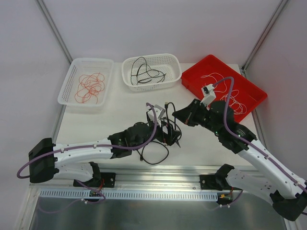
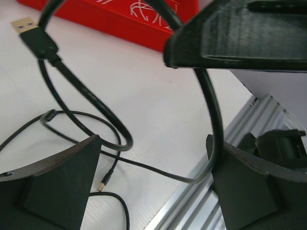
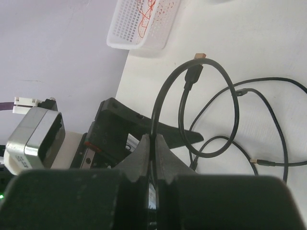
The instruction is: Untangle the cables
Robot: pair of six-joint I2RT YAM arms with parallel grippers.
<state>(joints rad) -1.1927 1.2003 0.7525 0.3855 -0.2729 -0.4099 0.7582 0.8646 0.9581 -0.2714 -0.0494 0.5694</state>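
The thick black USB cable (image 2: 214, 110), pinched in the closed right pincer (image 3: 152, 141) above the white bench (image 1: 120, 110), drops roughly upright between the fingers (image 2: 62, 182) of the wide-open left pincer (image 2: 153, 139).

bright, even light; shadows on the table (image 1: 120, 108) are soft and faint. in both wrist views the near fingers (image 2: 57, 191) blur.

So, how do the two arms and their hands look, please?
The left arm and right arm have white links and black joints. A purple cable runs along each. Each wrist carries a white camera. The left hand and right hand are black, with wedge-shaped fingers.
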